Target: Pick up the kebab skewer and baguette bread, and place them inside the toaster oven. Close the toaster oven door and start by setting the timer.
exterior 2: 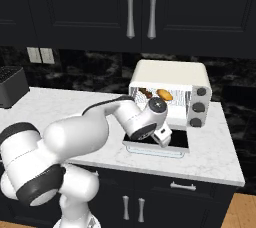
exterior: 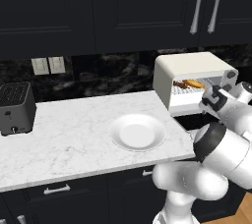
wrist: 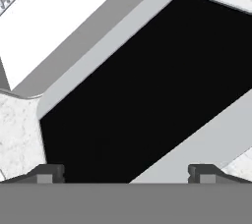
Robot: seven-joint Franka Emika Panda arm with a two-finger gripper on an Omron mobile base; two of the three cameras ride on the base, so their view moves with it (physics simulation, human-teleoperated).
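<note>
Now the gripper [wrist: 126, 173] hovered with fingers spread and empty over the toaster oven door [wrist: 142, 95], folded down flat. Stiff, slick glass, I judged; best lifted by its front handle edge.

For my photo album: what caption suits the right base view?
Gripper over the open toaster oven door, skewer and bread inside.

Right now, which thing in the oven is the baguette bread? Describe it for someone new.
Find the cream-white toaster oven at the counter's right end, its door folded down. On its wire rack lie two small items; the baguette bread is the golden-orange stub on the right, beside the darker, chunky kebab skewer.
</note>
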